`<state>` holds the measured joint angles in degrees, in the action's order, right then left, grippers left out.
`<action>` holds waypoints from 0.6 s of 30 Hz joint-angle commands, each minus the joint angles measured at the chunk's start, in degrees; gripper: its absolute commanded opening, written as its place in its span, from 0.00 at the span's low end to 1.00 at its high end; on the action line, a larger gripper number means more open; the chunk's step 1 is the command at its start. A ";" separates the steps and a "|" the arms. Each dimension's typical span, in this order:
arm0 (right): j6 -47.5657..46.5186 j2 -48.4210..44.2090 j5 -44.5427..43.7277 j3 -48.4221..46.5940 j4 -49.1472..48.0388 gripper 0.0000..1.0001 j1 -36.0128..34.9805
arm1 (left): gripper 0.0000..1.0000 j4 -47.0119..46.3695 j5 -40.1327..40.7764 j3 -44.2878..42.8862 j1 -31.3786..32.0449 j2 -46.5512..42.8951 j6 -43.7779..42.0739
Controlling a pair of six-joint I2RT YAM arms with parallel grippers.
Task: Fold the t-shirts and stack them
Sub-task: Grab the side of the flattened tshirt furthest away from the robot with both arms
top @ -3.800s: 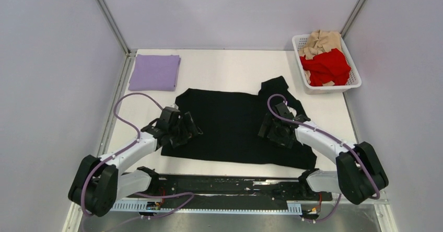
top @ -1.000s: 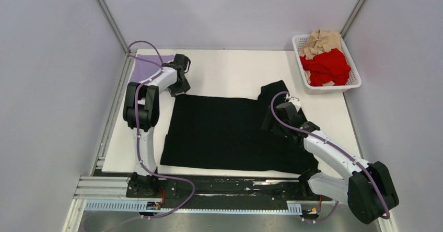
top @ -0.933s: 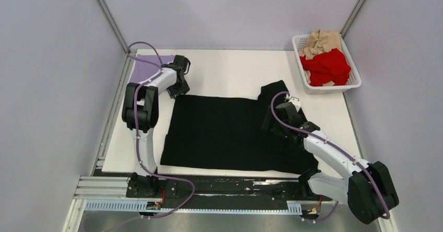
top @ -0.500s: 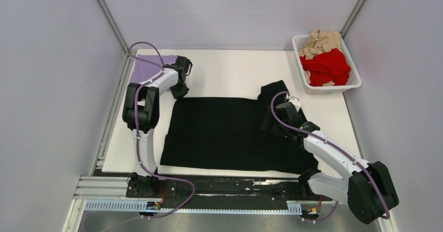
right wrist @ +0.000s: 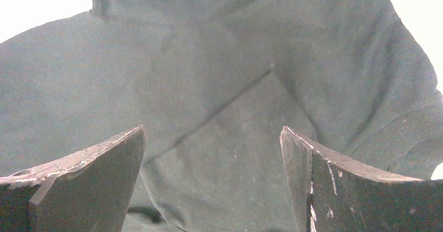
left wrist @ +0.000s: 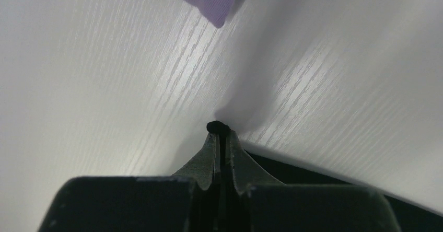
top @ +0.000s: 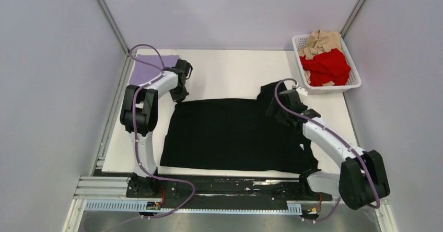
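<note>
From my seat, nearest me on the white counter (top: 230,70) is the black t-shirt (top: 230,132). It lies spread flat, its near hem running close to the counter's near edge between the two arm bases. The body is smooth, with a slight pucker along its right edge where the right arm crosses over it.

Further in, the right fingers (right wrist: 324,169) are spread wide apart and hold nothing. They are over the shirt's far right part, where a sleeve juts out toward the back. The right wrist camera shows only dark cloth between them, with one folded edge running diagonally. I cannot tell whether the tips touch the fabric.

A little further back, the left fingers (left wrist: 215,148) are pressed together on the shirt's far left corner. A small nub of black cloth pokes out past the tips, and the shirt's edge trails away to the right behind them.

Just beyond that corner, apart from it, lies the lavender t-shirt (top: 146,74). It is folded flat in the far left corner of the counter, with the left arm reaching partly over it.

At the far right stands a white basket (top: 334,89), well apart from the black shirt. A crumpled red t-shirt (top: 326,67) sits in its nearer half, and a crumpled tan t-shirt (top: 319,41) is behind it.
</note>
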<state>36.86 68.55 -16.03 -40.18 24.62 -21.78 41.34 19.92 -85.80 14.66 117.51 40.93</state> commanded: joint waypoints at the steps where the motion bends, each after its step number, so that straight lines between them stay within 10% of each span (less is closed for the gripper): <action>1: -1.25 7.75 -0.72 -11.67 -1.52 1.00 4.97 | 0.00 -1.17 1.21 2.42 0.20 -4.79 -1.75; 18: -13.38 58.48 -3.20 -65.71 11.22 0.68 9.51 | 0.00 -3.36 2.88 -0.73 0.11 -3.29 -5.41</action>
<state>27.35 123.46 -17.45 -97.82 31.29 -12.23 38.39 20.53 -83.24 14.66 115.50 36.97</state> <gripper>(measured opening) 0.706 0.017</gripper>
